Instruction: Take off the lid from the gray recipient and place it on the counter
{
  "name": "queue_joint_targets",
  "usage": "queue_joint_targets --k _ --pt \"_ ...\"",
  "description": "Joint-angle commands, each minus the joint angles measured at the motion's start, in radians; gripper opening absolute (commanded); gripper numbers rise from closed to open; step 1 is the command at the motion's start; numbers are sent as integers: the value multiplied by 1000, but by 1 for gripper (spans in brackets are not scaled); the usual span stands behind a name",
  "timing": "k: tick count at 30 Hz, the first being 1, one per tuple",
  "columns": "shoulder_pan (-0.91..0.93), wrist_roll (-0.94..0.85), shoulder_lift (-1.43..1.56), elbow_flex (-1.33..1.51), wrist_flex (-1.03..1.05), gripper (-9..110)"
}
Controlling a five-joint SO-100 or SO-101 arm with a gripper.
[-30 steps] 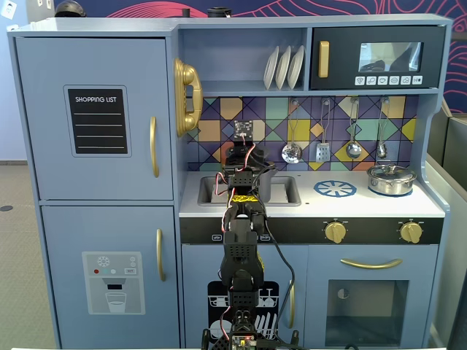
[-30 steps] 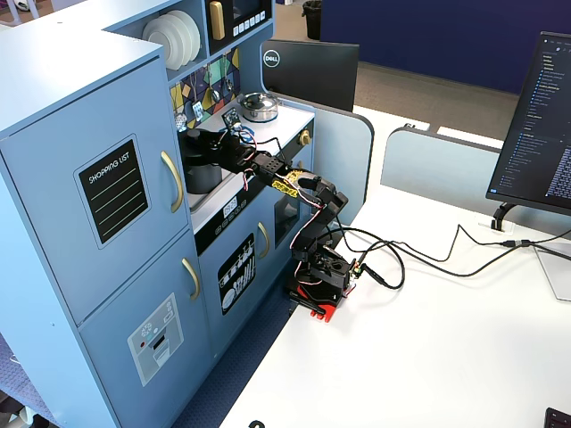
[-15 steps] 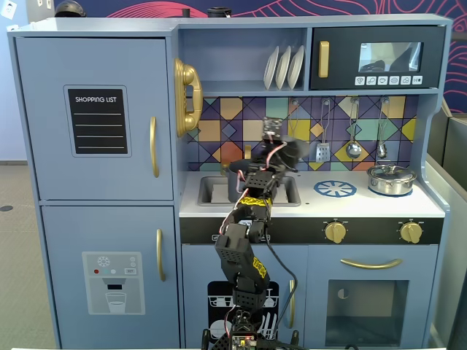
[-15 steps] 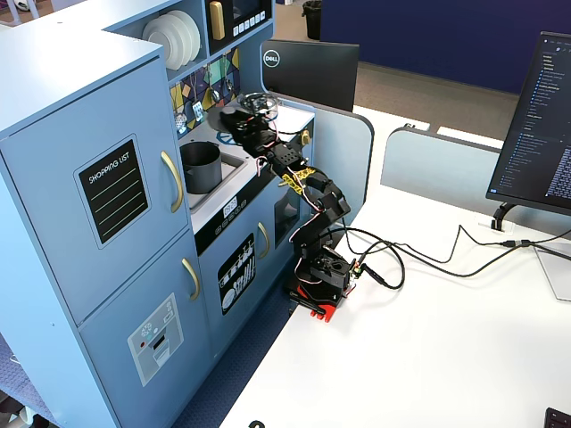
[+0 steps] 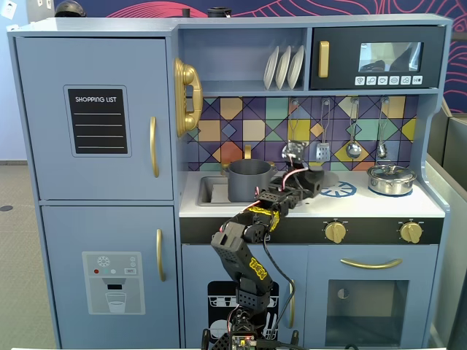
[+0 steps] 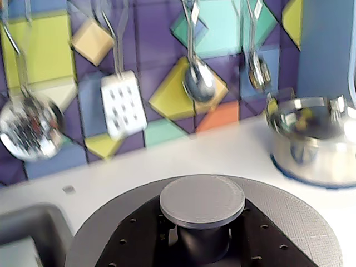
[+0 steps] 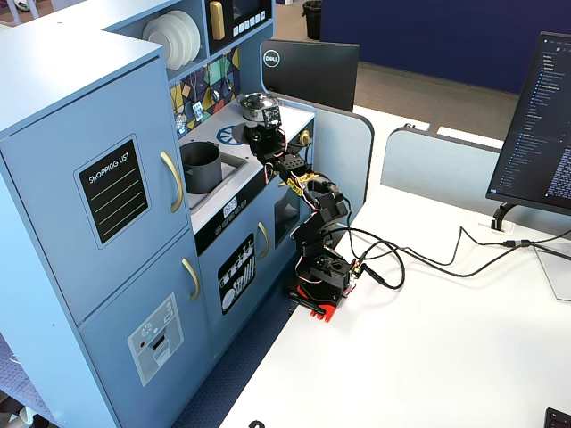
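Observation:
The gray recipient (image 5: 248, 180) stands open, with no lid on it, in the sink (image 5: 210, 191) at the counter's left; it also shows in the other fixed view (image 7: 201, 166). My gripper (image 6: 203, 236) is shut on the knob (image 6: 202, 200) of the dark gray lid (image 6: 295, 222), with one black finger on each side of the stem. In a fixed view the gripper (image 5: 312, 181) is over the white counter (image 5: 314, 205), right of the recipient and beside the blue burner print (image 5: 339, 189). I cannot tell whether the lid touches the counter.
A shiny silver pot (image 5: 391, 179) with its own lid stands at the counter's right (image 6: 311, 142). Utensils (image 6: 121, 103) hang on the tiled back wall. The sink corner (image 6: 28, 233) shows at the wrist view's lower left. The arm's base (image 7: 317, 290) stands on the white table.

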Motion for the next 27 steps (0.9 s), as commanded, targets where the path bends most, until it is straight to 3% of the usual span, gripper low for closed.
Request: queue_joint_targets --k 1,27 --pt "14 -11 -28 9 -94 0" --pt "49 -17 -318 -86 -236 0"
